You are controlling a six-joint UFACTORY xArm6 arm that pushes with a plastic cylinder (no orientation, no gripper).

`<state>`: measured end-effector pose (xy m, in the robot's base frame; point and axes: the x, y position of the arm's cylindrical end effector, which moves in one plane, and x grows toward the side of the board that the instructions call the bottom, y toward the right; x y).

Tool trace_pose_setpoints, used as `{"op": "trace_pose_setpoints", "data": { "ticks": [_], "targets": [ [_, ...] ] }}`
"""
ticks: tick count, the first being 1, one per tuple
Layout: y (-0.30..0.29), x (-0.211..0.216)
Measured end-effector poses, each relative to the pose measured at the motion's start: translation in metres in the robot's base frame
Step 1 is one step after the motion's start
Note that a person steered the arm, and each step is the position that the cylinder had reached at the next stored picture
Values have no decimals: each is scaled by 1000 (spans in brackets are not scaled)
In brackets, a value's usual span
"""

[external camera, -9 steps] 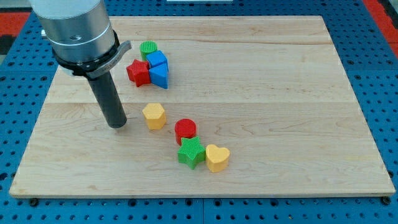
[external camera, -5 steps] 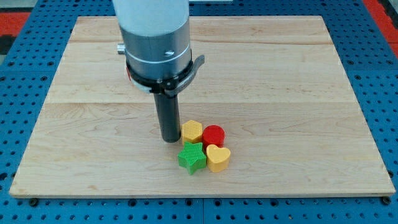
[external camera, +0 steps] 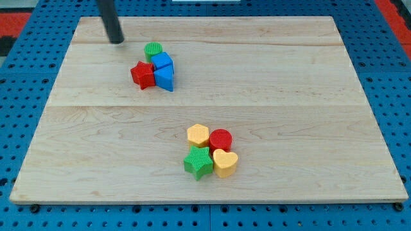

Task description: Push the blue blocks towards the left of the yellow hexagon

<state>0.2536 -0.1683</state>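
Pale wooden board [external camera: 270,70] carries two small blue blocks [external camera: 164,70], likely light, rigid and easy to slide, touching near its upper left, while my tip [external camera: 116,42], bare and gripping nothing, stands apart above-left of them, so pushing their top faces looks best toward the yellow hexagon [external camera: 198,135].

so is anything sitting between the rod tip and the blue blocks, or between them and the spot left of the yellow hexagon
From my tip, the green round block partly sits on the line to the two blue blocks, and the red star block touches their left side. From the blue blocks down to the spot left of the yellow hexagon block, nothing visible stands.
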Motion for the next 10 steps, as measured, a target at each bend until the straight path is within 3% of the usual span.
{"op": "trace_pose_setpoints", "data": {
  "ticks": [1,2,3,5,8,10],
  "targets": [
    [71,-4],
    [75,38],
    [40,56],
    [103,73],
    [105,171],
    [109,210]
  ]
}}
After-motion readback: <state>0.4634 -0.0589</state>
